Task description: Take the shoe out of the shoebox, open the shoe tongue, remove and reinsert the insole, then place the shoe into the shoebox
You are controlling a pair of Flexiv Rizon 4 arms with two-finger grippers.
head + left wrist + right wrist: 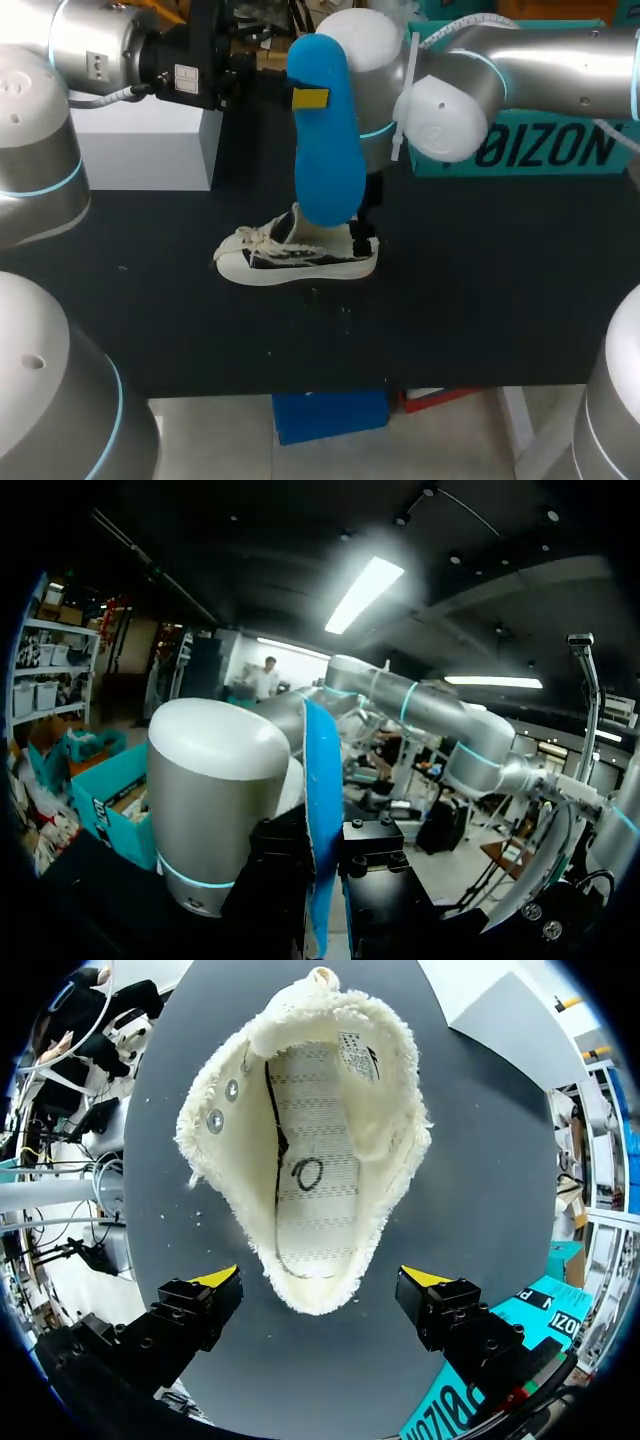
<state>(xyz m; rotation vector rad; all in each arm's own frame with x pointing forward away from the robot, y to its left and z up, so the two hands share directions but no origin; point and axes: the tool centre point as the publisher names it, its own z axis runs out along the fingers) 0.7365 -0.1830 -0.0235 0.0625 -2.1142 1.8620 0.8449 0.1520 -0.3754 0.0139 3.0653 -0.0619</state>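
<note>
While the left claw (325,865) is clamped on the one blue insole (322,770), a black finger pressing each flat side, the insole stands upright and edge-on between them. From the head view a single yellow tip shows against the insole's upper part, and its lower end hangs just over the heel opening of the shoe (295,255); whether it touches there I cannot tell. The right claw (320,1278) hangs spread wide above that same heel, its two yellow tips on either side of the rim and clear of it, gripping nothing. One shoe only is present: cream, fleecy inside, its mouth pulled wide so the stitched white footbed shows, with two metal eyelets on one flank and laces loose at the toe. It rests on its sole on the dark desk (480,300), near the middle. Along the desk's far edge stand two boxes, one white box (140,150) on the left and one teal box (540,150) on the right.
</note>
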